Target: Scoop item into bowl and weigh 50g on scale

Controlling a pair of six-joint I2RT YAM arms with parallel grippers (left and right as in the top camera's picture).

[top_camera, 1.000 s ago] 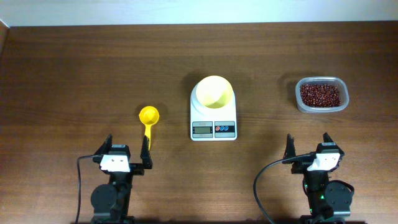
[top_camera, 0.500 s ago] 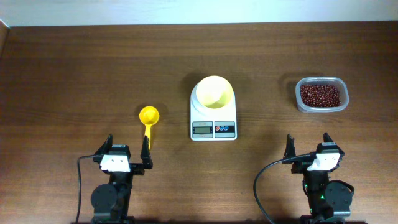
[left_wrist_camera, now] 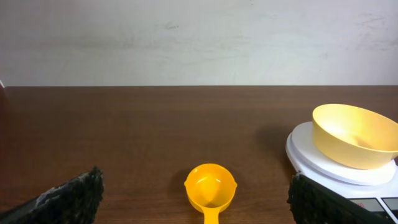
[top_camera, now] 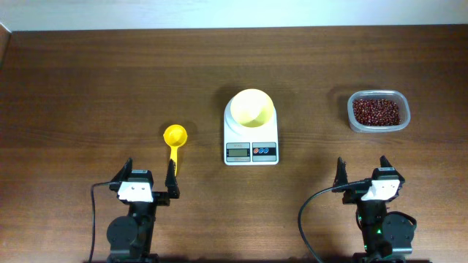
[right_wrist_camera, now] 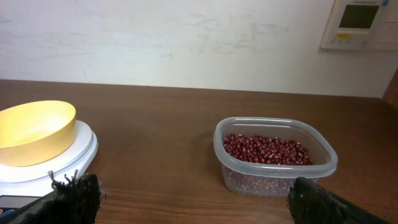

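Nearest the robot, both arms sit low at the table's (top_camera: pixel 80 88) front edge. The left gripper (top_camera: pixel 150 167) and the right gripper (top_camera: pixel 361 165) each have their fingers spread wide with nothing between them, a ready pose from which either can reach forward. Just ahead of the left gripper lies the yellow scoop (top_camera: pixel 175 135), cup up and empty, with its handle pointing back toward that gripper's fingers. That seems meant to give this arm an easy first grasp. Further in, at the centre, the scale (top_camera: pixel 251 151) faces the robot with its display and buttons forward, though the reading is too small to make out. The pale yellow bowl (top_camera: pixel 253 107) stands on its platform and looks empty, so the weighing is not yet begun. On the right, about as far back as the bowl, the clear container (top_camera: pixel 350 109) holds the beans (top_camera: pixel 376 112), well apart from the scale. Each scoopful will therefore probably have to travel across the table to the bowl.
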